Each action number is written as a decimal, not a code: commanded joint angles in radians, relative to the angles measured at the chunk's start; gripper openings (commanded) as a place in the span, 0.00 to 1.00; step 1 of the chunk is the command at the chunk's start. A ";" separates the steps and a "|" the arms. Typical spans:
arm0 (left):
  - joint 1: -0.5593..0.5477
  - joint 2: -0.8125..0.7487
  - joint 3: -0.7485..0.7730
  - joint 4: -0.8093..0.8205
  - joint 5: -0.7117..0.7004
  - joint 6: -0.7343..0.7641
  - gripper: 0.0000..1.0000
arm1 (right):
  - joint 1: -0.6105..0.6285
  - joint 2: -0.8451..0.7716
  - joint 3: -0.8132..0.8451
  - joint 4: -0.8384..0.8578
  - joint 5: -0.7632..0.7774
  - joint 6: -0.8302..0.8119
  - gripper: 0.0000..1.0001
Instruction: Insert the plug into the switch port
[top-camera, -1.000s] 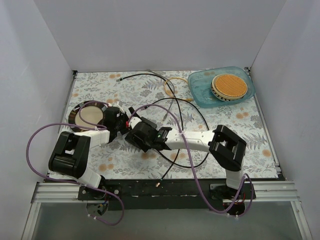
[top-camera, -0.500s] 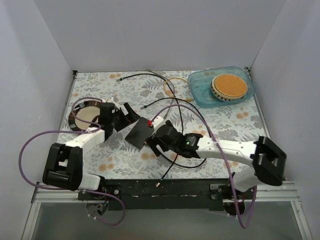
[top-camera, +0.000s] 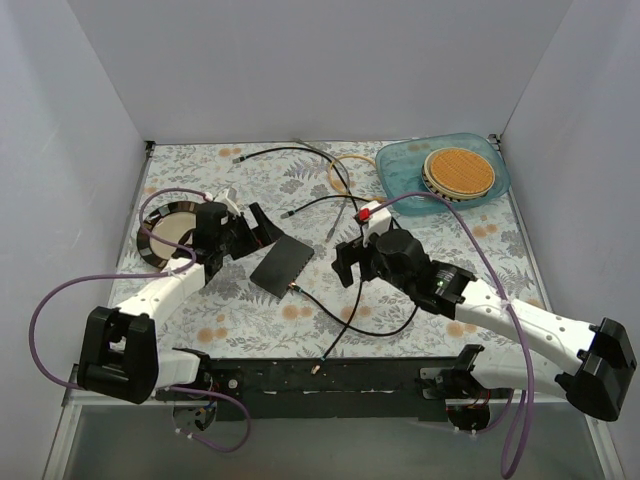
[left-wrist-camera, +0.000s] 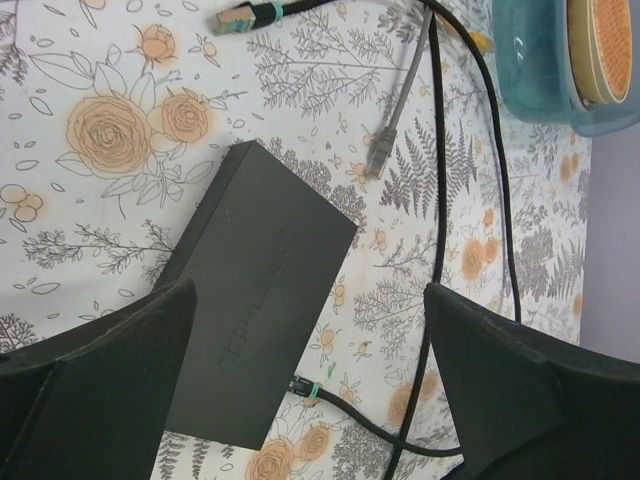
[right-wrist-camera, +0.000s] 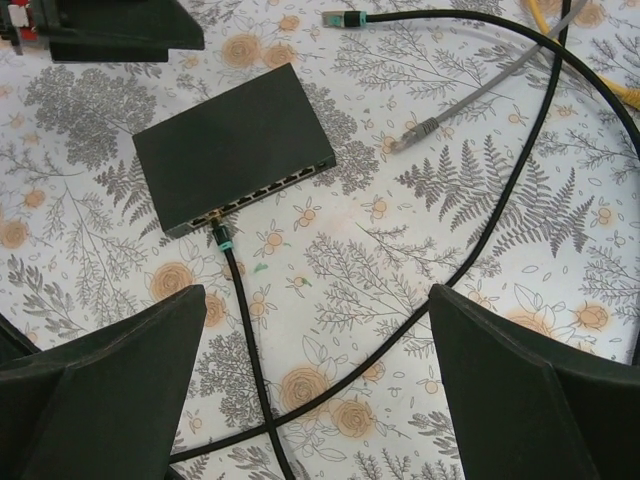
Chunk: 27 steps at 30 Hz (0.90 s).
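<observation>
A table covered with a floral cloth (top-camera: 480, 260) is seen from above, enclosed by plain white walls. A flat black box (right-wrist-camera: 235, 145), the switch, is laid flat near the middle of the table, between the two arms. A row of small sockets is set along one long face of the box. The switch port (right-wrist-camera: 211, 221) at one end of that row is occupied by the plug (right-wrist-camera: 222, 240), which is marked with a green band and is seen seated in the socket. A black cable (right-wrist-camera: 250, 340) is led away from the plug across the cloth toward the near edge.

The left gripper (left-wrist-camera: 308, 290) is held above the box with its jaws spread wide, and nothing is gripped between its fingers (left-wrist-camera: 100, 370). The right gripper (right-wrist-camera: 315, 295) is held just beside the box on the port side, likewise spread wide, with nothing gripped between its fingers (right-wrist-camera: 520, 390). Neither gripper is in contact with the box or the plug.

Loose cables are scattered beyond the box: a grey cable (right-wrist-camera: 470, 100) with a clear plug, and another black cable (right-wrist-camera: 420, 14) with a green-banded plug. A translucent teal tray (top-camera: 400, 180) is placed at the far right corner, and a round orange-topped object (top-camera: 458, 172) is held in it. A round dark-rimmed dish (top-camera: 165, 228) is set at the left, just behind the left gripper.
</observation>
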<state>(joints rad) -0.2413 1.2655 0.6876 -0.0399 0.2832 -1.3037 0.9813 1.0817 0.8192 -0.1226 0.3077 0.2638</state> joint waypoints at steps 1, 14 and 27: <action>-0.058 -0.034 0.035 -0.046 0.019 0.032 0.98 | -0.050 -0.045 -0.026 0.012 -0.048 0.029 0.99; -0.254 -0.133 -0.029 -0.117 -0.052 0.073 0.90 | -0.159 -0.068 -0.045 -0.022 -0.085 0.040 0.98; -0.359 0.045 0.078 -0.040 -0.314 0.119 0.90 | -0.185 -0.089 -0.045 -0.061 -0.078 0.066 0.98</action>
<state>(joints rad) -0.5980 1.2110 0.6601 -0.1345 0.0959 -1.2316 0.8040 1.0050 0.7368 -0.1738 0.2253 0.3187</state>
